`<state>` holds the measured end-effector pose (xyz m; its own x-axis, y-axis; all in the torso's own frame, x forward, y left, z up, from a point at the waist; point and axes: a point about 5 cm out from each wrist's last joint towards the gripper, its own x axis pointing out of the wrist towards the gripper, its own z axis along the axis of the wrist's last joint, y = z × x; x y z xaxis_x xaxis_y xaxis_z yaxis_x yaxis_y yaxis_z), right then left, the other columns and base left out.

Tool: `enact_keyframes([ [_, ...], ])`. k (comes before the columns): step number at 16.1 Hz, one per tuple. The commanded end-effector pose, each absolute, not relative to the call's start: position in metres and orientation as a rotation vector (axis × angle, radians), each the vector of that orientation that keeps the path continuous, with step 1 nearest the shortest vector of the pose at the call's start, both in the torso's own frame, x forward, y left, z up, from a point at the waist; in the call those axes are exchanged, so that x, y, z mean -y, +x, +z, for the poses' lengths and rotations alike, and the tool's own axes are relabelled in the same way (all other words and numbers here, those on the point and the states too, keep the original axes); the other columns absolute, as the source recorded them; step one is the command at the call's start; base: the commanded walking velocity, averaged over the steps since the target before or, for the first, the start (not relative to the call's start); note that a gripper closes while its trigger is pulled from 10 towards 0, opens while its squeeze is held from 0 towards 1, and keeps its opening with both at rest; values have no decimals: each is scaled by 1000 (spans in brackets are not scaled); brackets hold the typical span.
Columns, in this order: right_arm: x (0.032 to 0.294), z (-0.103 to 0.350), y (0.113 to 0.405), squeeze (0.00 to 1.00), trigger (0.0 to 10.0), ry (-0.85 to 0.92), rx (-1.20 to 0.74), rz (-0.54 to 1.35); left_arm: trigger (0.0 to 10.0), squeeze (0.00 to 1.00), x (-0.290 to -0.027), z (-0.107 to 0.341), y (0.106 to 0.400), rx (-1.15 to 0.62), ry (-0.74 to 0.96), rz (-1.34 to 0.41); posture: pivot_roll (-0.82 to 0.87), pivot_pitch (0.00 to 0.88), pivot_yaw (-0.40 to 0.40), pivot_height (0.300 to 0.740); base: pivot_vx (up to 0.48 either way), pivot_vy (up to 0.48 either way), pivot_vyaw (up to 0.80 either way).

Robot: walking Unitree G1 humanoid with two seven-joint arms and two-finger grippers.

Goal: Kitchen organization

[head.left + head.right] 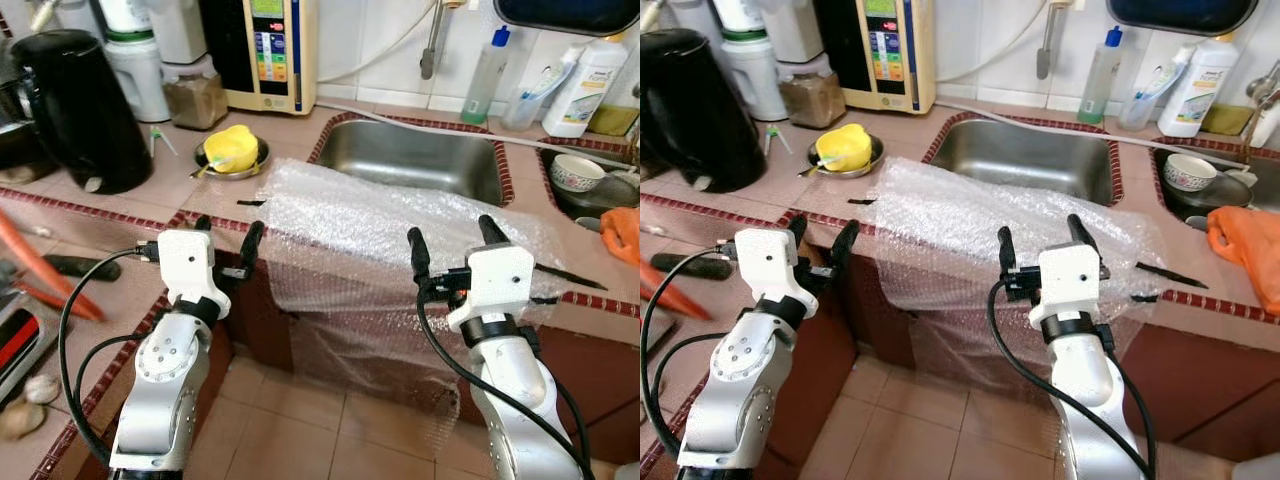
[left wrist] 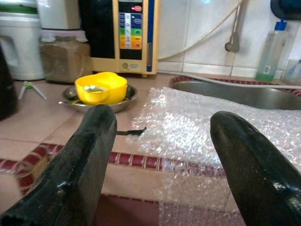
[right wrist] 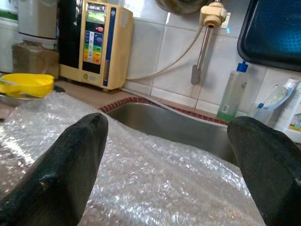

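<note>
Grippers stand nearest the camera, both raised before the bench edge: the left gripper at the sheet's left corner, the right gripper at its front right, each with jaws spread and holding nothing. Between and beyond them lies the clear bubble-wrap sheet — draped over the tiled bench, its front portion hanging down the cabinet face, its rear edge overlapping the rim of the stainless steel sink. Long axis runs left to right along the bench edge.

Risk: the film is thin and slack — a one-sided pinch would likely drag it off the bench or into the sink. Beyond the left corner sits a yellow cup in a metal dish, which a sweep could knock.
</note>
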<state>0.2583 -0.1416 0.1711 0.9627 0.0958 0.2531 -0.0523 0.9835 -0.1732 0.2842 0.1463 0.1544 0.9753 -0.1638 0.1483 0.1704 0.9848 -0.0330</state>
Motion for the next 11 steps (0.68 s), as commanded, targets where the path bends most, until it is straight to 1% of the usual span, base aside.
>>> enact_keyframes([
  [1, 141, 170, 259, 0, 10000, -163, 260, 79, 10000, 0, -149, 152, 284, 137, -37, -163, 46, 19, -5, 740, 326, 0, 0],
  [11, 141, 169, 263, 0, 10000, -158, 263, 83, 10000, 0, -147, 147, 282, 120, -36, -172, 49, 13, 3, 740, 353, 0, 0],
])
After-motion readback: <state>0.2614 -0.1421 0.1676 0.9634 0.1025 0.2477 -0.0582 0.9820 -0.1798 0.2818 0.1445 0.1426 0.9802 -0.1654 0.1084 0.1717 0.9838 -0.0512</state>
